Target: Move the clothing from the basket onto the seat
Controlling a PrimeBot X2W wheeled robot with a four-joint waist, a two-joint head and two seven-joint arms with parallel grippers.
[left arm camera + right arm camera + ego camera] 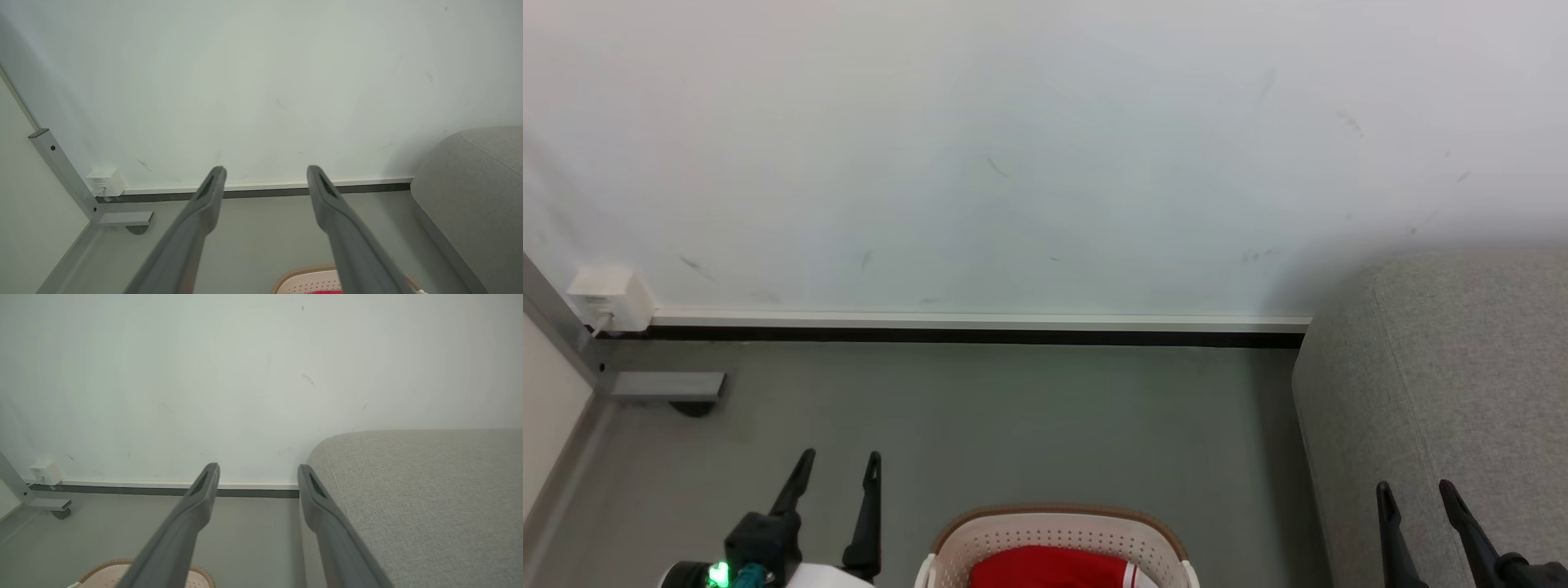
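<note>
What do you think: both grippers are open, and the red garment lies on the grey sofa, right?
No. The red garment lies in the laundry basket, not on the grey sofa; the head view shows it. The left gripper and right gripper are open.

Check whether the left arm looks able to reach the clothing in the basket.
Probably yes: the left gripper is open and empty, the clothing lies uncovered in the open-topped basket to its right, and nothing stands between them.
</note>
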